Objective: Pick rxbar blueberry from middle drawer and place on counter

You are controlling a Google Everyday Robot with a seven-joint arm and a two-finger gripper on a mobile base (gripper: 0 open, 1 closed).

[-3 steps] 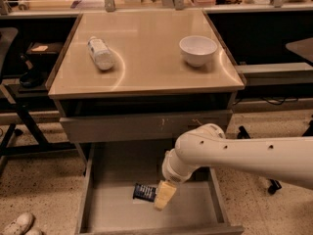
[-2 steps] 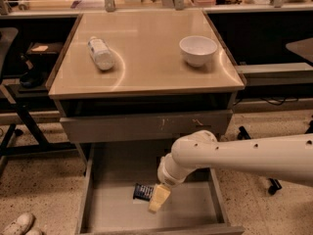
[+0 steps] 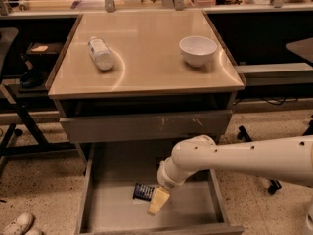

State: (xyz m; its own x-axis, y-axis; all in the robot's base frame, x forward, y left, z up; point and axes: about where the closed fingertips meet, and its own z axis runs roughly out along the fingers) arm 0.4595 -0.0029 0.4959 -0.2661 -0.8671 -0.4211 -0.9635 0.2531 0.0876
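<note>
At far left on the speckled floor, a pale shoe [image 3: 17, 223], rounded at the toe; above it, lying on its side toward the left of the worktop [image 3: 146, 70], a white plastic bottle [image 3: 100, 53], cylindrical and smooth; worktop itself square, glossy beige-tan with a thin darker edge and soft curved reflections; beneath it a closed grey drawer front [image 3: 122, 127], flat and matt, marked with small orange scratches right of centre; lower down, pulled out toward the camera, the middle drawer [image 3: 107, 180], wide and shallow, plain flat grey floor, low sides; on that floor, near the middle, the rxbar blueberry [image 3: 142, 191], small, flat and rectangular in a dark navy wrapper with pale lettering, lying flat; just to its right and overlapping its right end, the end effector [image 3: 158, 201], a pale yellowish wedge-shaped tip angled down and to the left inside the drawer; cannot tell whether open or closed, nor whether gripping the bar or merely against it; behind it a rounded white wrist joint and a smooth white arm [image 3: 254, 156] reaching in from the right; farther up, on the right part of the worktop, a round white bowl [image 3: 197, 50], upright, well apart from the bottle.
</note>
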